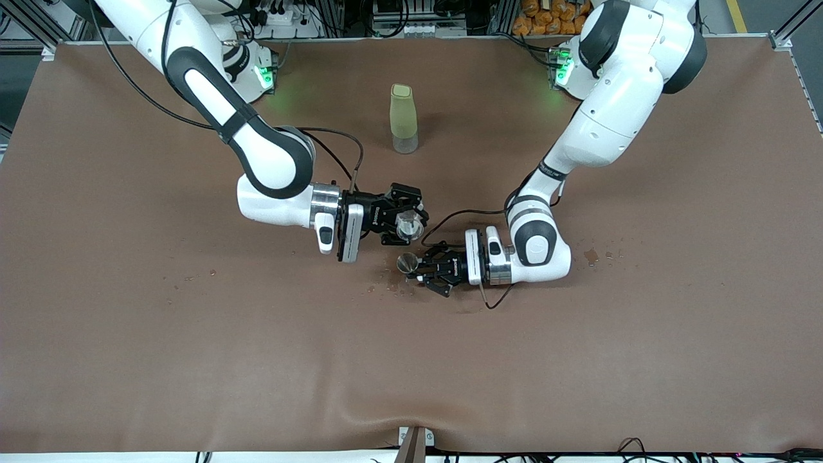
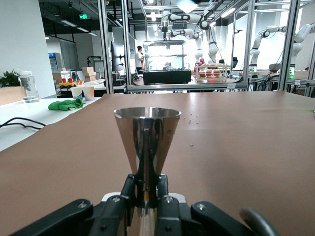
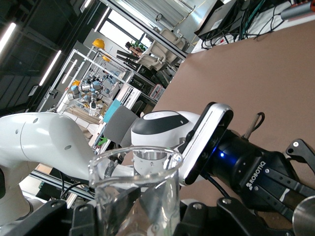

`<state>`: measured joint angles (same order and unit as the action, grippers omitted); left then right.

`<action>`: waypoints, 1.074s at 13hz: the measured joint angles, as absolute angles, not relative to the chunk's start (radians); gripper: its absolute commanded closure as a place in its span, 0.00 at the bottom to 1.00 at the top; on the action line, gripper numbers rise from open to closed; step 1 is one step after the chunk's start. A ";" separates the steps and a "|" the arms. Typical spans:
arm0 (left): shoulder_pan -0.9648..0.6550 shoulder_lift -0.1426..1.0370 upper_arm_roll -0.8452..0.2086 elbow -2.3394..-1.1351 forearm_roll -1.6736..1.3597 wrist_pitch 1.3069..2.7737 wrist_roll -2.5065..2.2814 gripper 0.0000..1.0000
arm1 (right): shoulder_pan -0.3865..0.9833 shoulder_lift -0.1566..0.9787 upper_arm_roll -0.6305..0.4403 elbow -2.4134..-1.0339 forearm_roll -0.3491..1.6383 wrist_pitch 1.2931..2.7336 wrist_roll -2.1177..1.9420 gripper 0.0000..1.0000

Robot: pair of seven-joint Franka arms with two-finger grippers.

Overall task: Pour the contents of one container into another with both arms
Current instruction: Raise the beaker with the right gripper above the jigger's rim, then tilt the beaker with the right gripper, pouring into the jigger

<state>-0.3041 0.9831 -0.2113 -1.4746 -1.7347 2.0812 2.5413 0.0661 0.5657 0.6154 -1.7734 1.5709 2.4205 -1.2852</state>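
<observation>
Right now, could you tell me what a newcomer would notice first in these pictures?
Mid-table, the right gripper is shut on a tilted glass cup just above the steel jigger, which the left gripper holds shut and upright. A pale-green bottle stands alone, farther from the front camera, and small droplets speckle the brown table near the left arm.

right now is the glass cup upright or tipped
Tipped. In the front view the glass cup, held in the right hand, shows its round mouth leaning toward the steel jigger in the left hand.
</observation>
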 measured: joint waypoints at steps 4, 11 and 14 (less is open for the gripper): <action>-0.304 0.983 -0.211 -1.477 -1.735 2.069 2.561 1.00 | 0.069 0.566 0.615 -1.780 1.574 2.420 -1.242 1.00; -0.293 0.983 -0.211 -1.493 -1.735 2.013 2.594 1.00 | 0.078 0.566 0.615 -1.799 1.656 2.418 -1.240 1.00; -0.287 0.984 -0.210 -1.498 -1.735 1.999 2.605 1.00 | 0.079 0.566 0.616 -1.817 1.694 2.417 -1.236 1.00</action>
<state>-0.2868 0.9835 -0.2105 -1.4985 -1.7347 1.9991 2.6052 0.0790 0.5657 0.6156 -1.8171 1.6940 2.4172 -1.2359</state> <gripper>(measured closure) 0.793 0.846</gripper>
